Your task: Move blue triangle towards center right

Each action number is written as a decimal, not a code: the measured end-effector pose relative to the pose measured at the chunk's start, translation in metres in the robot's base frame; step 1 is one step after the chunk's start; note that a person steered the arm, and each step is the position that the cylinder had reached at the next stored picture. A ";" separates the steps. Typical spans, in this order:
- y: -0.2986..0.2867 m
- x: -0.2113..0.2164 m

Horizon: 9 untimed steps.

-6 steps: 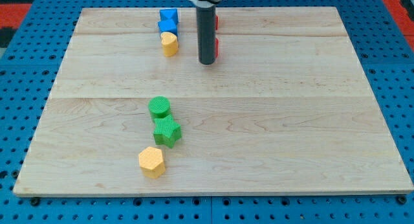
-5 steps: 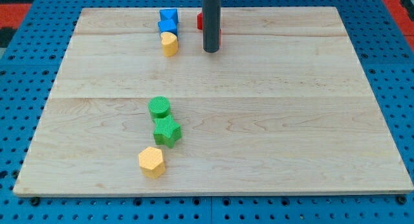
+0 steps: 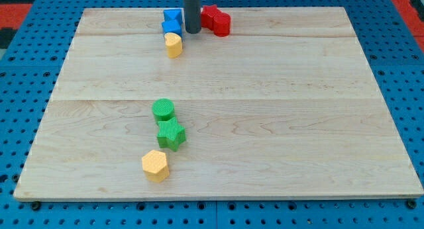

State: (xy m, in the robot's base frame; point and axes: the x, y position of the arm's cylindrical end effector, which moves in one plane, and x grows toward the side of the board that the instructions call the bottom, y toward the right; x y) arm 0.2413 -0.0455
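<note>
Two blue blocks sit at the view's top, left of centre: one (image 3: 173, 16) at the board's top edge and one (image 3: 171, 27) just below it; which is the triangle I cannot tell for sure. My tip (image 3: 192, 32) stands just right of the lower blue block, between the blue blocks and the red blocks (image 3: 216, 20). A yellow block (image 3: 173, 45) lies just below the blue ones, to the lower left of my tip.
A green cylinder (image 3: 163, 110), a green star-shaped block (image 3: 171, 134) and a yellow hexagon (image 3: 155, 165) lie in a line at the lower left of centre. The wooden board (image 3: 298, 123) rests on a blue pegboard.
My tip has moved up and to the view's left, from in front of the red blocks to beside the blue blocks. The red blocks now show fully. The round red block has moved up, next to the other red block.
</note>
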 end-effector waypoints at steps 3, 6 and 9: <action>-0.063 -0.048; -0.124 -0.040; -0.128 -0.040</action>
State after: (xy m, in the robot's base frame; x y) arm 0.2018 -0.1737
